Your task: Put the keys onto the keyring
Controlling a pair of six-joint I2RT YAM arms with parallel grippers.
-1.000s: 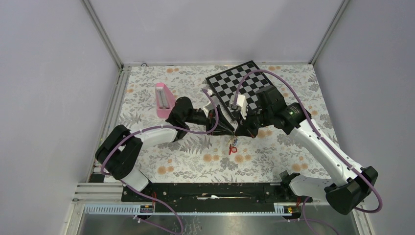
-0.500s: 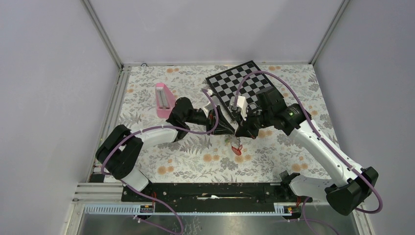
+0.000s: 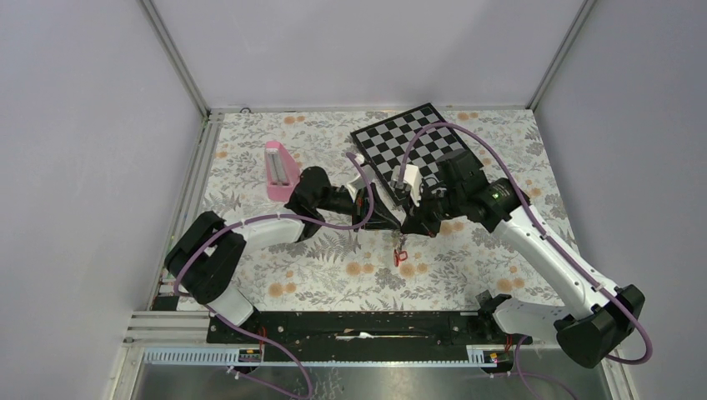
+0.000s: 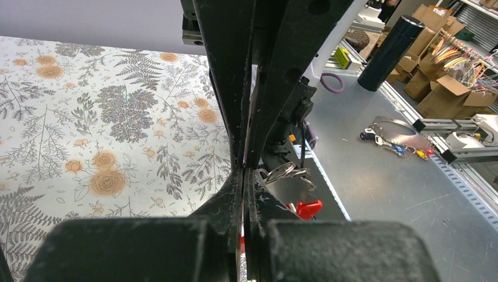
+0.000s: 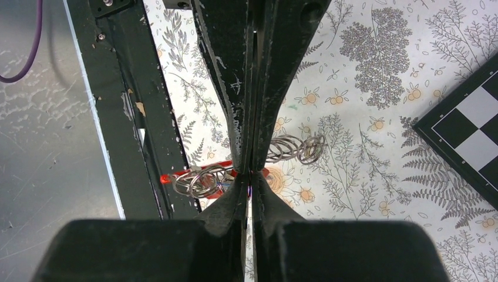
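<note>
Both arms meet tip to tip above the middle of the floral table. In the right wrist view the red pieces hang beyond the tips of my right gripper (image 5: 251, 176), which is shut. My left gripper (image 4: 244, 176) is shut too, with a red sliver showing in the slit between its fingers. Metal rings (image 4: 285, 173) and a red tag (image 4: 308, 207) hang just beside its tip. From above, the left gripper (image 3: 390, 221) and right gripper (image 3: 411, 223) touch, and the bunch of keys (image 3: 400, 250) dangles below them. The other tag colours are hidden.
A pink block (image 3: 279, 171) lies at the back left of the table. A checkerboard (image 3: 417, 146) sits behind the grippers. More metal rings (image 5: 293, 150) hang to the right of my right fingers. The black base rail (image 3: 358, 325) runs along the near edge.
My left gripper has closed at the meeting point with the right one. The hanging bunch swung slightly right, then back under the tips. The right gripper stayed shut.
</note>
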